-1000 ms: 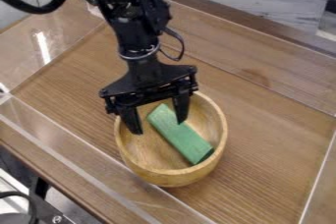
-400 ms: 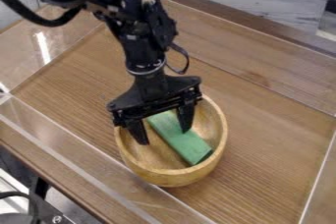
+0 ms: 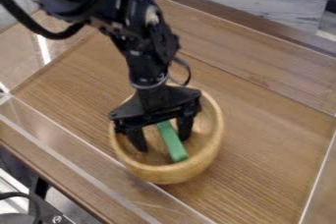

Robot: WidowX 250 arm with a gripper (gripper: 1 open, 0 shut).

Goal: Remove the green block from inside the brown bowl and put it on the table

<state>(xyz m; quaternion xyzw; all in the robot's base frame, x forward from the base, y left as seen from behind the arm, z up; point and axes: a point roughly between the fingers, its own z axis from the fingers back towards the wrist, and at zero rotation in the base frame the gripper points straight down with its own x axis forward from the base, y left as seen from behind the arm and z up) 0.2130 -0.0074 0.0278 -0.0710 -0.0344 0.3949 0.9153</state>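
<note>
Inside the brown bowl [image 3: 132,159], everything that matters is gathered. At the bowl's left wall one finger of the gripper [image 3: 159,133] reaches down within the rim; the jaws stand spread wide, holding nothing. Between the fingers, at the bowl's middle, lies the green block [image 3: 172,141], resting on the bowl's floor and angled toward its near wall, partly hidden by the tool. At the bowl's right side the other finger hangs just inside the rim. Beyond the bowl's right wall is bare table [image 3: 276,120].

The block looks stiff, light and matte, so probably not slippery and not fragile. Being long and thin, it is best pinched across its narrow width near mid-length, so it should not swing. The bowl's curved floor may let it rock.
</note>
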